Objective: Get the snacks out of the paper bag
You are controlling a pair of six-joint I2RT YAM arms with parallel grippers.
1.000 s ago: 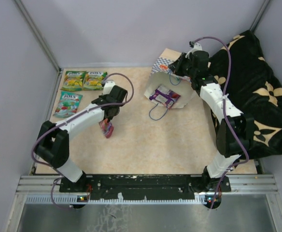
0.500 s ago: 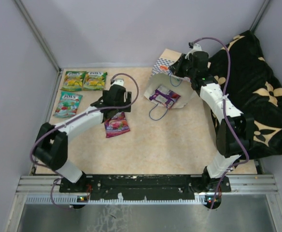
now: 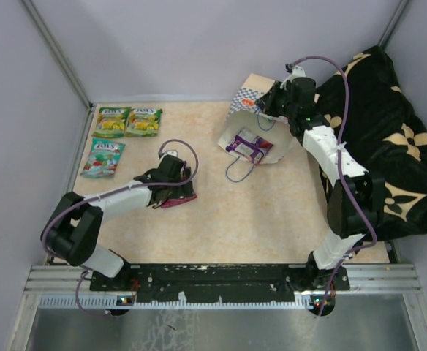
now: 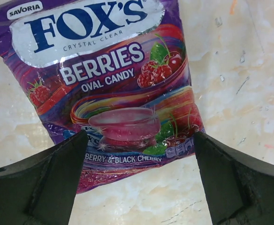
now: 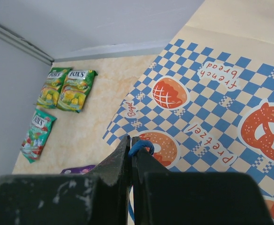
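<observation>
Partly under left tool (image 4: 140, 140), purple pouch (image 4: 109, 79)

On the purple pouch (image 4: 109, 93) I can read SAVORIA, FOX'S, CRYSTAL CLEAR, BERRIES OVAL CANDY and, near the bottom, BERRY & BLACK CHERRY. The paper bag (image 5: 212, 93) has the words french bread, pretzel and Bagel written beside its food drawings. I can also read FOX'S on the two green pouches (image 5: 73, 89) and on the teal pouch (image 5: 36, 136).
</observation>
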